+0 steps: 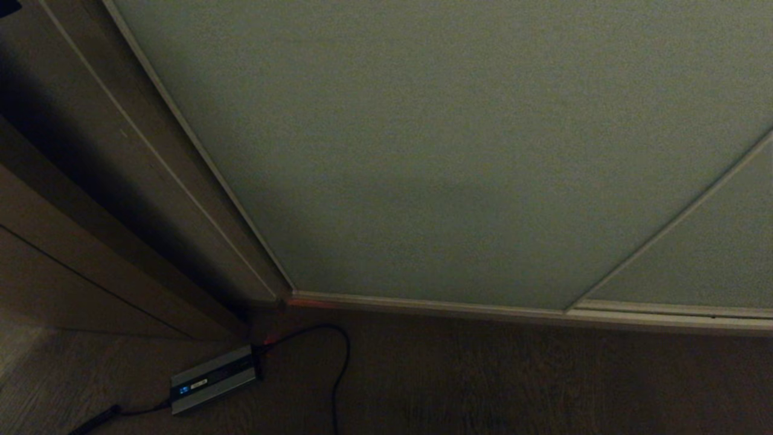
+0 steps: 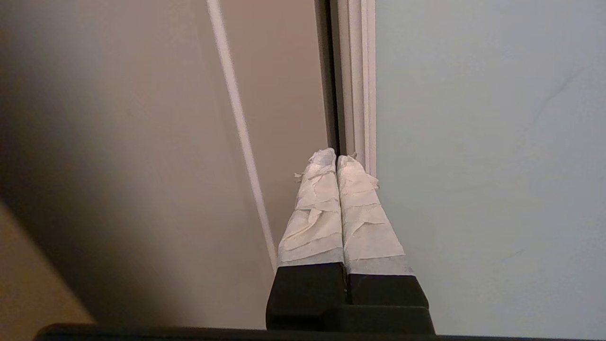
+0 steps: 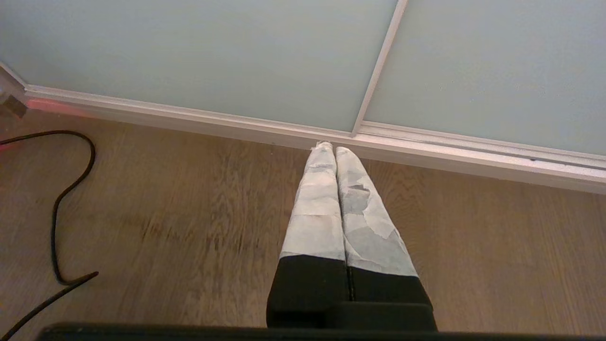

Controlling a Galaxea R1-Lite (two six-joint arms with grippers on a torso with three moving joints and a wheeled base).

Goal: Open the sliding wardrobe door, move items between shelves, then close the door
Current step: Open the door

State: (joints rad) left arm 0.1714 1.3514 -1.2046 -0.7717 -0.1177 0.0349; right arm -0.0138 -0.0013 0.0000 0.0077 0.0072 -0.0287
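Head view: box's label is unreadable.

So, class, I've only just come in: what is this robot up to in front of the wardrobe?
The sliding wardrobe door is closed, so no shelves or toys show yet. The left gripper, fingers shut, points at the door's cream frame edge beside the brown side panel; contact cannot be told. The right gripper, also shut, hangs idle over the wood floor near the bottom track. A small power box with a black cable lies on the floor.
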